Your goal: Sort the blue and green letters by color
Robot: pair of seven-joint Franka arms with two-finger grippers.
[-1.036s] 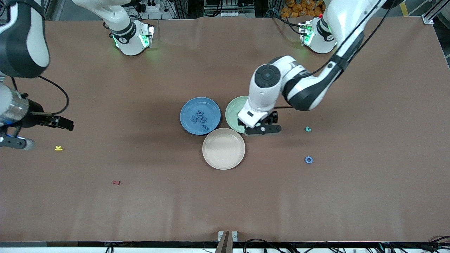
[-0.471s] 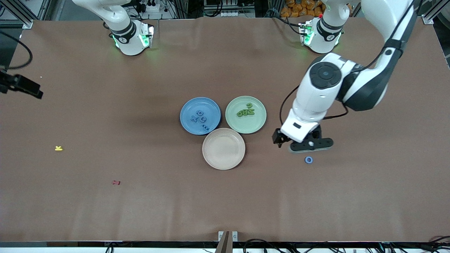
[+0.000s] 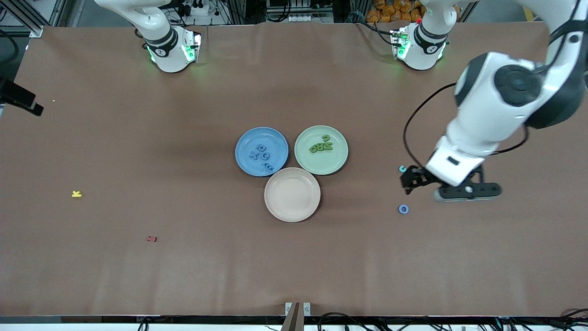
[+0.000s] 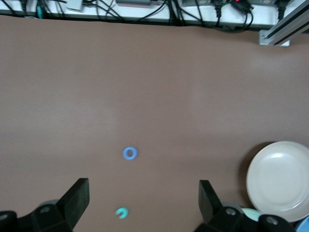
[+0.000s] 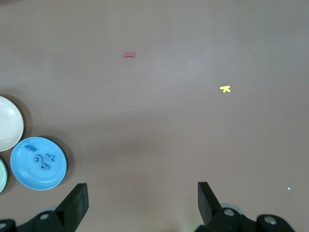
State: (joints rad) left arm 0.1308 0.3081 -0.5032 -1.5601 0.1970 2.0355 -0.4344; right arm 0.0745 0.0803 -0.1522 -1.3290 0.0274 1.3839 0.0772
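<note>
Blue letters point(image 3: 261, 156) are gathered on the blue plate point(image 3: 243, 142), green letters point(image 3: 321, 146) on the green plate point(image 3: 337, 158). At 3 o'clock from the plates, 1 blue ring letter point(image 3: 403, 209) and 1 teal letter point(image 3: 402, 168) remain on the worktop point(image 3: 294, 257). The left pincer point(image 3: 452, 189), spread wide and empty, is hung over the worktop beside them. The right pincer point(image 5: 141, 205), also wide and empty, is still moving at the right arm's end.

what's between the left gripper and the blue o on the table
Nothing visible. The left gripper, open and empty, is over bare table toward the left arm's end. The blue o lies flat in the open, with a teal letter apart from it.
</note>
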